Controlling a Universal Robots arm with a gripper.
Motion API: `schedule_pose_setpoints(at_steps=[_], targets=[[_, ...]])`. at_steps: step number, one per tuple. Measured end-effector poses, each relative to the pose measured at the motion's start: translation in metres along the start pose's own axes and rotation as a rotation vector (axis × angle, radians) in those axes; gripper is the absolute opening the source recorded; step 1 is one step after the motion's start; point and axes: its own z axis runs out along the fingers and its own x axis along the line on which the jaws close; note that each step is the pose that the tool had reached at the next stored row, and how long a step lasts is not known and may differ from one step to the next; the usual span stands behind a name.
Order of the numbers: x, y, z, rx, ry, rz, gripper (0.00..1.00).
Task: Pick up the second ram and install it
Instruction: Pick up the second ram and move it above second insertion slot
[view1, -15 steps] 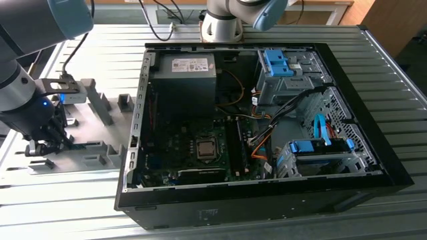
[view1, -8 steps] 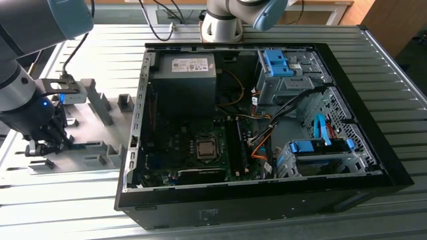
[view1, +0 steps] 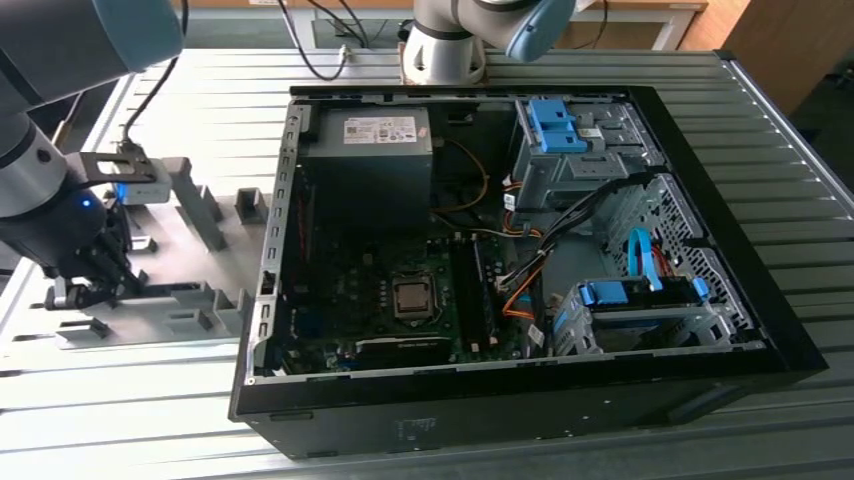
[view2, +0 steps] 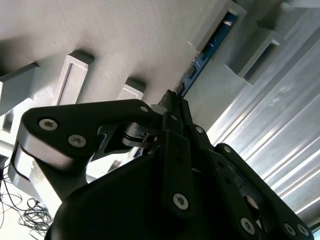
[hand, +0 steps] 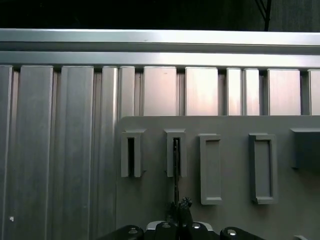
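Note:
The second ram (view2: 207, 50) stands on edge in a slot of a grey holder block (hand: 170, 155). In the first wrist view it is a thin dark strip (hand: 176, 170). In the second wrist view its chips show along the board. My gripper (view2: 172, 100) is over the near end of the stick, its fingers drawn together on the board's two faces (hand: 180, 204). In the exterior view the gripper (view1: 83, 292) is down at the holder plate (view1: 174, 300), at that view's left, beside the open computer case (view1: 274, 250).
The holder block beside it (hand: 131, 155) has an empty slot, and taller grey blocks (hand: 211, 170) stand on the same plate. The ribbed metal table (hand: 60, 150) lies all around. Inside the case are the motherboard with its memory slots (view1: 474, 290), the power supply (view1: 367, 160) and the drive cages (view1: 627, 300).

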Motion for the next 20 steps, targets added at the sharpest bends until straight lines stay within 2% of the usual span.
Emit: schedule_pose_setpoints(at_steps=[9,17,20], targets=[[-0.0005,0.0003,-0.0206,0.0001,-0.0001,0.005,0.14],[-0.0008,0.0005,-0.0336,0.0002,-0.0001,0.008,0.14],[-0.0008,0.0005,-0.0344,0.0002,-0.0001,0.009,0.14]])
